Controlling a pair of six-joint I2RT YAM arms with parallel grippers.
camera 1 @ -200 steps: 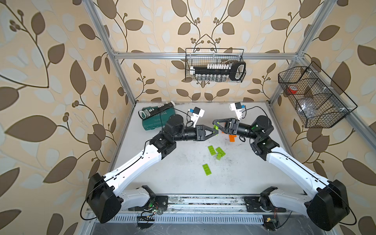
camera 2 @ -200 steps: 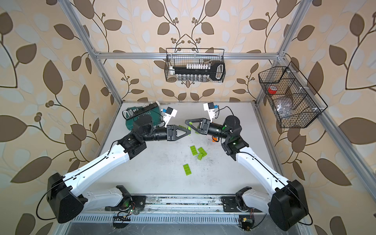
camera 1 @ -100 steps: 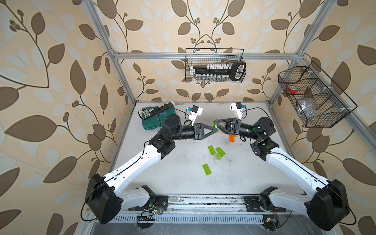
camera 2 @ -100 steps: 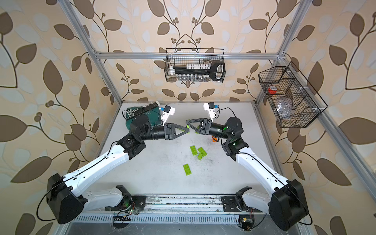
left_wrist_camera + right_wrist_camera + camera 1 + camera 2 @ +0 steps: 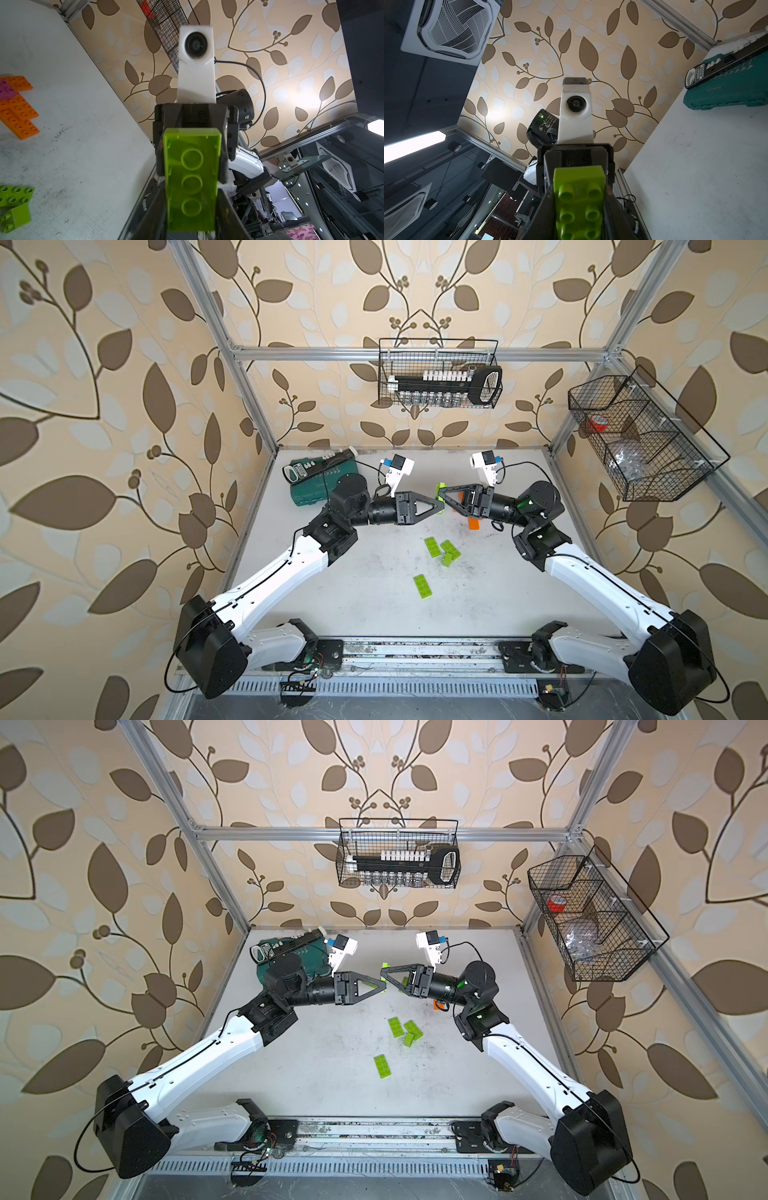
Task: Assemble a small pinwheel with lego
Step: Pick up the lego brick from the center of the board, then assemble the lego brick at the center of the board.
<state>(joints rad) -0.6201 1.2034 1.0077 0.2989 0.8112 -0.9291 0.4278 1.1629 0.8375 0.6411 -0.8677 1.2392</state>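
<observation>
1. My left claw is clamped narrow on the green brick. It pinches the two long sides, and the brick hangs in the air right at its tips, clear of the table.
2. My right claw meets the left one tip to tip. Its fingers lie against the same two long sides, so I take it as gripping the brick too. How firmly, I cannot tell.
3. What matters for the next move is that the brick stands between the two claws with its long axis across the line joining them. Its hollow underside faces the left claw and its studs face the right claw.
4. In both top views a bit of green shows on either side of the tips. The two grips look slightly offset along the brick.
5. The orange-and-pink build lies flat on the table below the right claw's wrist, well apart from the left claw. The right arm is nearer to it.
6. I judge this to be a mid-air handover. The left claw should let go only once the right grip is sure.
7. The loose greens lie on the table below both claws, toward the arm bases.
</observation>
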